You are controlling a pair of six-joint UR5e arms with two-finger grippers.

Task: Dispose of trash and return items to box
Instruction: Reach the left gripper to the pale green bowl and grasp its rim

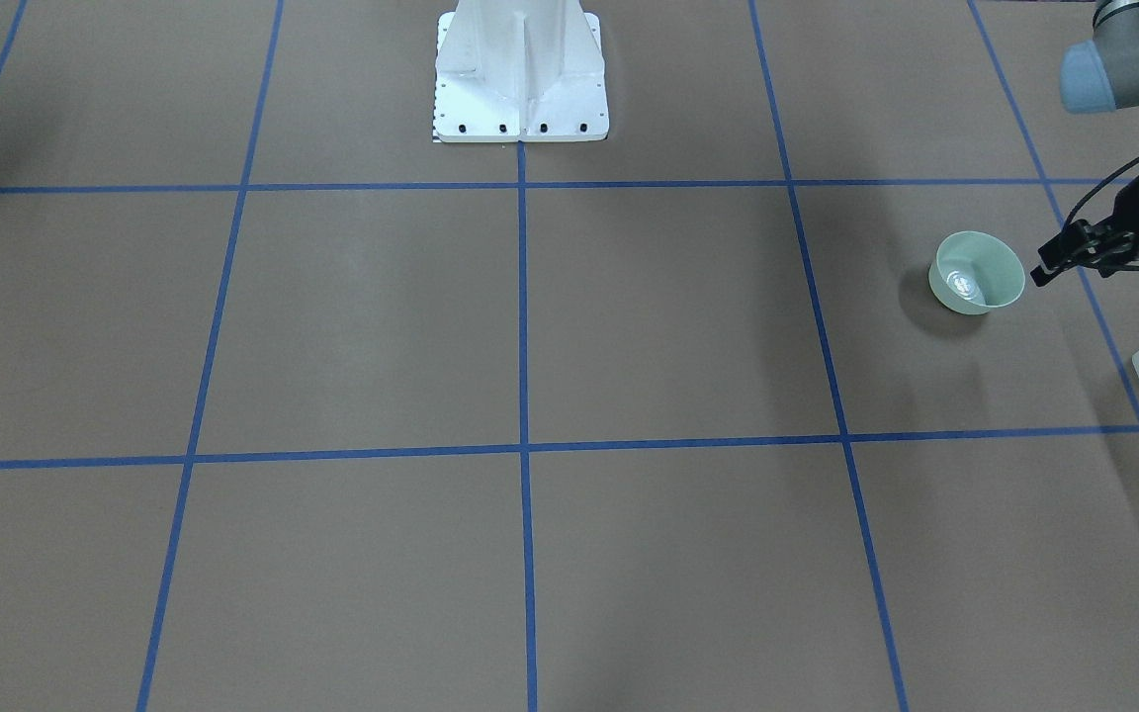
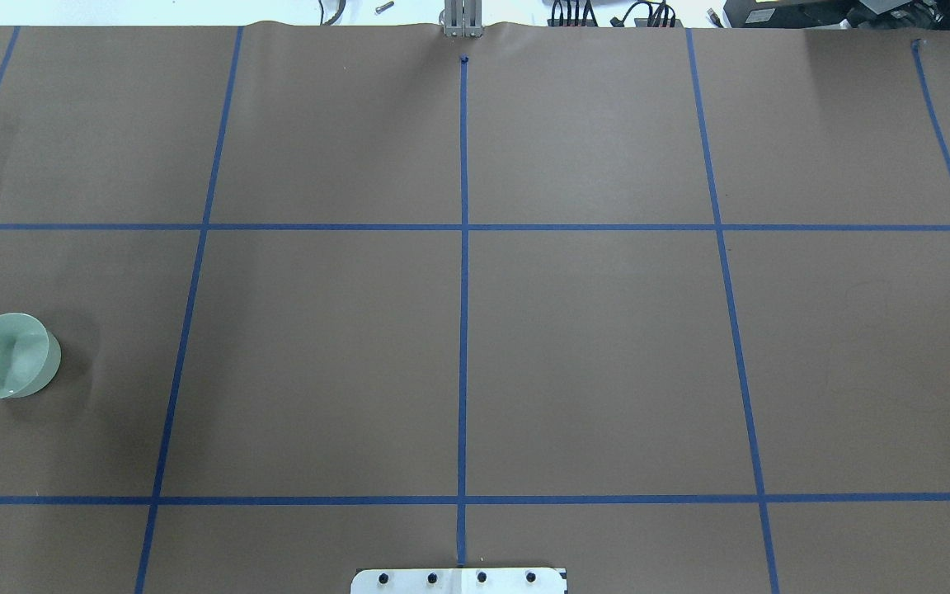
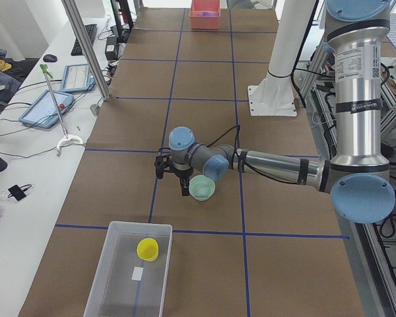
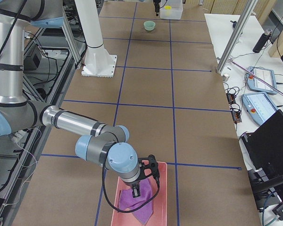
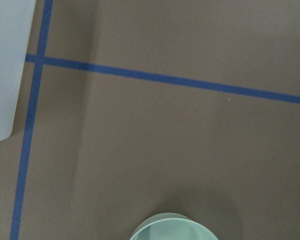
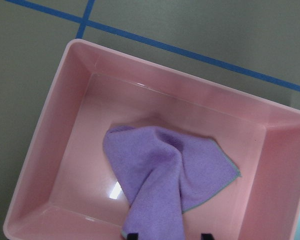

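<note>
Mint-green round plastic bowl (image 1: 977, 273) is seen upright on the brown table (image 1: 382, 326), just beside the left claw (image 1: 1046, 265), which is spread and empty. Pale-yellow plastic cup (image 3: 148, 249) is already held in the translucent white plastic box (image 3: 119, 264). Risk: bowl gets shoved or tipped if its rim is clipped off-centre. Right claw (image 6: 169, 234) is spread over purple cloth (image 6: 160, 170) in pink plastic tray (image 6: 55, 150); cloth could be snagged out.
</note>
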